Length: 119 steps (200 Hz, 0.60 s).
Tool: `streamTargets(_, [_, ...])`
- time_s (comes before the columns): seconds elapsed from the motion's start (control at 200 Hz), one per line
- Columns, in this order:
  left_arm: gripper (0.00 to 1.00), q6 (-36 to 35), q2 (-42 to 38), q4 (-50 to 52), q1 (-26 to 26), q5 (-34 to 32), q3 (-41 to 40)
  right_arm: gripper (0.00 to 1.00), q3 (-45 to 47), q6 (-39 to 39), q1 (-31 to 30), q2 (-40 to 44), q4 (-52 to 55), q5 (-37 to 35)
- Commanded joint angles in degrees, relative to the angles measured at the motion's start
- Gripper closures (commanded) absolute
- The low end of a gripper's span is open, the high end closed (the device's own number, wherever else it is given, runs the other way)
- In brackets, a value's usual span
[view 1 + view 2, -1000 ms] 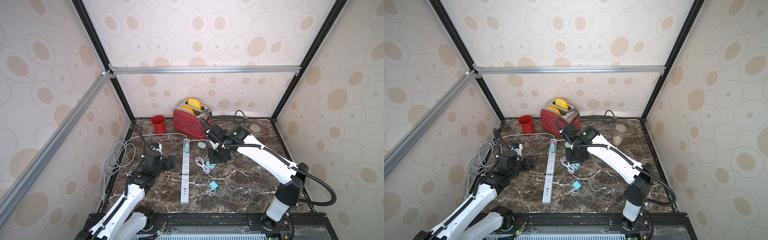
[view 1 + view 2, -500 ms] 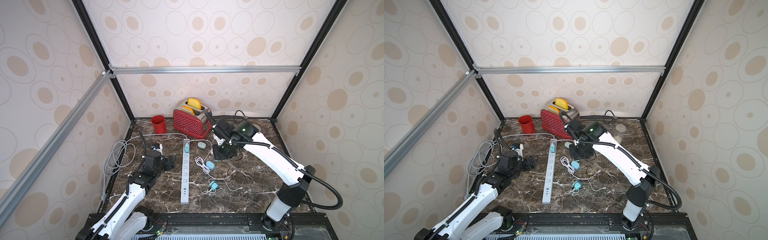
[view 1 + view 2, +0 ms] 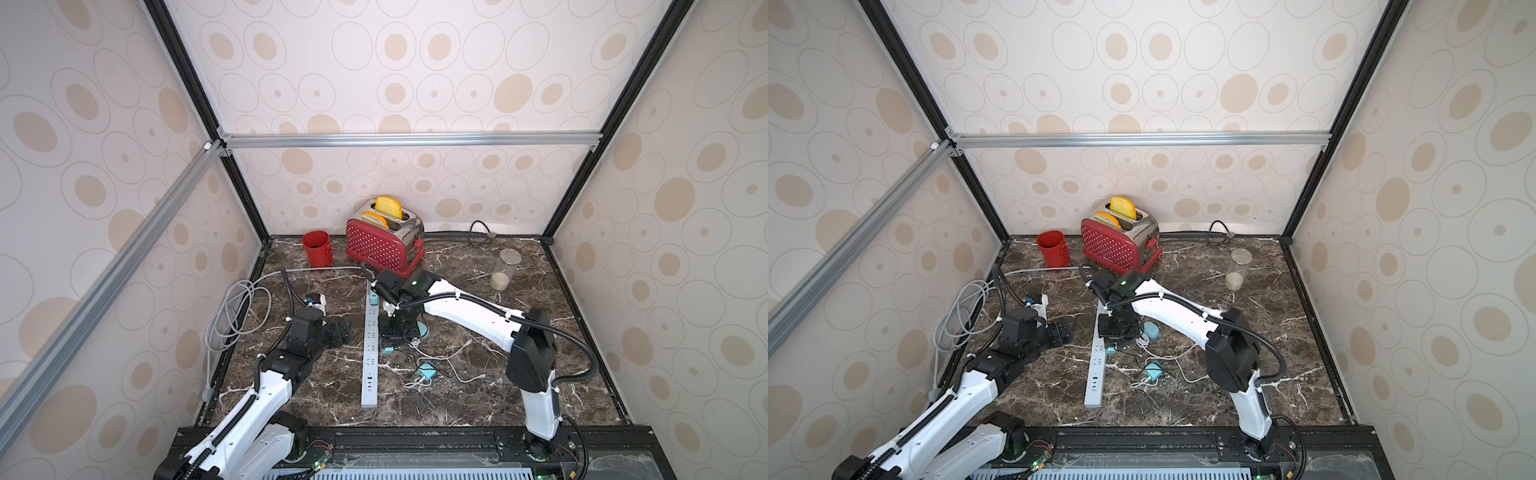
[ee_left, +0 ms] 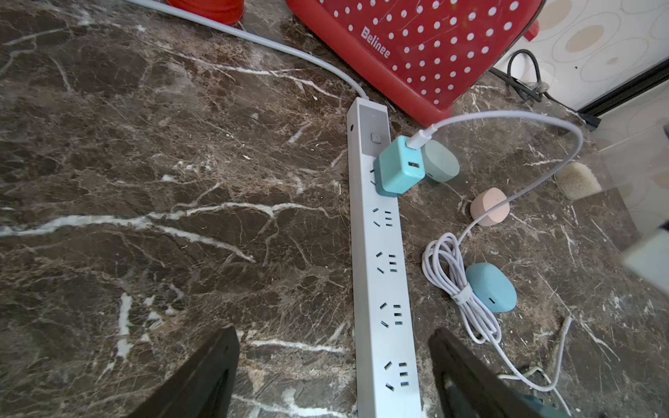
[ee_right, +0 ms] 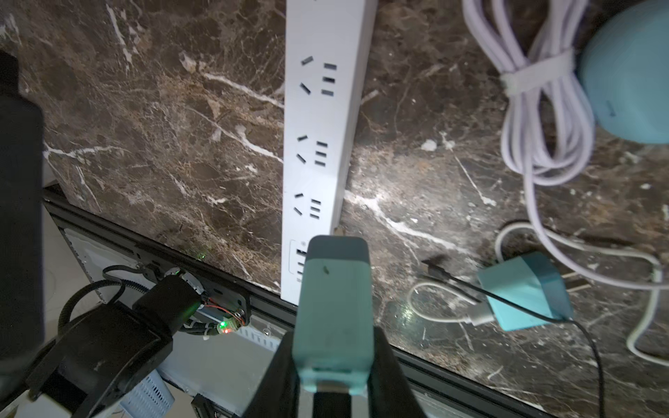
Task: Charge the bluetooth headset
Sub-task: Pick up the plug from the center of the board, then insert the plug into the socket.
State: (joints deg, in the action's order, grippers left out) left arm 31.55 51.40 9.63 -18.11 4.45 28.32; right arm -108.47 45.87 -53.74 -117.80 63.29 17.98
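Observation:
My right gripper (image 5: pixel 333 336) is shut on a teal charger adapter (image 5: pixel 333 289), held just above the white power strip (image 5: pixel 322 108) near its front sockets; whether they touch I cannot tell. In both top views the right gripper (image 3: pixel 392 337) (image 3: pixel 1117 336) hangs at the strip's (image 3: pixel 370 361) right edge. A blue oval headset case (image 5: pixel 630 72) (image 3: pixel 423 331) lies by a coiled white cable (image 5: pixel 543 108). The left wrist view shows a grey-green case (image 4: pixel 440 163) and a pink case (image 4: pixel 489 206). My left gripper (image 4: pixel 333 362) (image 3: pixel 338 332) is open, empty, left of the strip.
Another teal adapter (image 4: pixel 398 170) with a white cable is plugged in at the strip's far end. A third one (image 3: pixel 426 370) lies loose among cables at the front. A red toaster (image 3: pixel 384 245), red cup (image 3: pixel 318 249) and glass jar (image 3: pixel 505 270) stand at the back; grey cable loops (image 3: pixel 232 311) lie at left.
My right arm has swung left and toward the front, from beside the cases to over the power strip. The left arm has sunk slightly.

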Motion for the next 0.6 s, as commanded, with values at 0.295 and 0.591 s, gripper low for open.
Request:
streamTargets(0.295, [0.16, -0.5, -1.0, -2.4, -0.2, 2.3, -0.6, 0.97, -12.5, 2.9, -1.1, -9.6, 6.5, 0.2])
streamTargets(0.591, [0.16, 0.0, -0.9, -2.2, -0.2, 2.8, -0.5, 0.97, -11.9, 2.0, -0.8, -11.0, 7.8, 0.4])
